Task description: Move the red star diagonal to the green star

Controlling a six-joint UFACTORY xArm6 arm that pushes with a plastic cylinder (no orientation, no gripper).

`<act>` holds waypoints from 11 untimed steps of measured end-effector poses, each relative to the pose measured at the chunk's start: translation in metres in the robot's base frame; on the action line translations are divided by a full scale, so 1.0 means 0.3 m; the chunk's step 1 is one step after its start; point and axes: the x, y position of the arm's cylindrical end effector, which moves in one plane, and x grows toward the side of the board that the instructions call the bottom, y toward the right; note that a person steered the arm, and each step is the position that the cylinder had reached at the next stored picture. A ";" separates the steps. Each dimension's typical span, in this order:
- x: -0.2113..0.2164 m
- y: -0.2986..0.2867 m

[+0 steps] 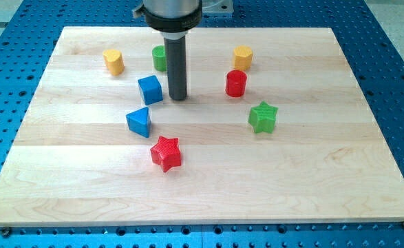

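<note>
Noted my tip (pixel 178 98) just right of blue cube (pixel 150 89), above red star (pixel 166 153). Found green star (pixel 263 117) to upper right of red star. Recorded tool as bare rod, grasping nothing.

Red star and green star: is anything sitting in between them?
No. In the camera view, only bare wood lies between the red star and the green star.

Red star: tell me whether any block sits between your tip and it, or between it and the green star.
My tip is toward the view's top from the red star, just right of the blue cube. The blue triangle sits left of that line, not on it. No block lies between the red star and the green star.
</note>
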 end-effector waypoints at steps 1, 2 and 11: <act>0.000 -0.023; 0.041 0.102; 0.215 0.542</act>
